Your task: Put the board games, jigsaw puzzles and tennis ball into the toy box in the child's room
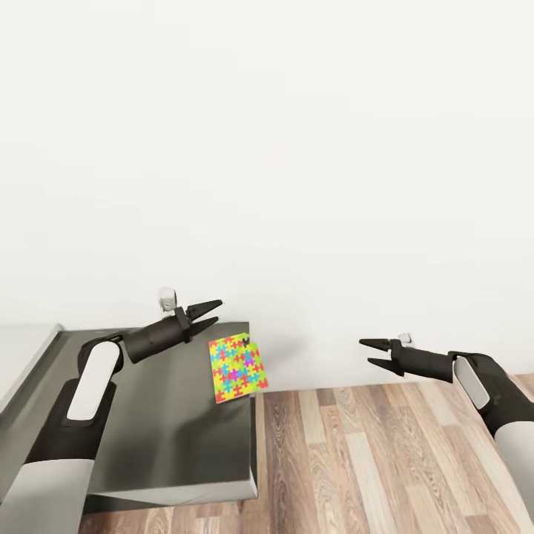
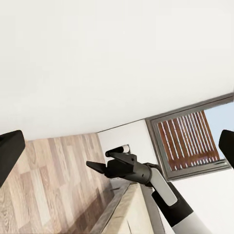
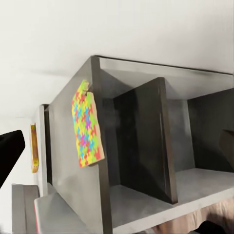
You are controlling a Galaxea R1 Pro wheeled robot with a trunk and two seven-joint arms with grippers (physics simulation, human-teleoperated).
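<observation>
One jigsaw puzzle [image 1: 237, 367], a small flat square of bright interlocking pieces, lies at the right edge of the table's dark grey top [image 1: 148, 415] and juts out past it. The right wrist view shows the same puzzle [image 3: 87, 127] overhanging the table's side. My left gripper [image 1: 219, 311] hovers open just above and left of the puzzle, apart from it. My right gripper [image 1: 366, 351] is open over the floor, well right of the table, with nothing between its fingers; it appears again as the right gripper [image 2: 103, 161] in the left wrist view.
Open shelf compartments [image 3: 146, 146] sit under the table top. A pale grey top [image 1: 22, 356] joins the table at the left. A flat yellow and red thing [image 3: 34, 146] lies farther along the top. Wood-plank floor [image 1: 371, 460], a white wall and a window [image 2: 187, 139] surround me.
</observation>
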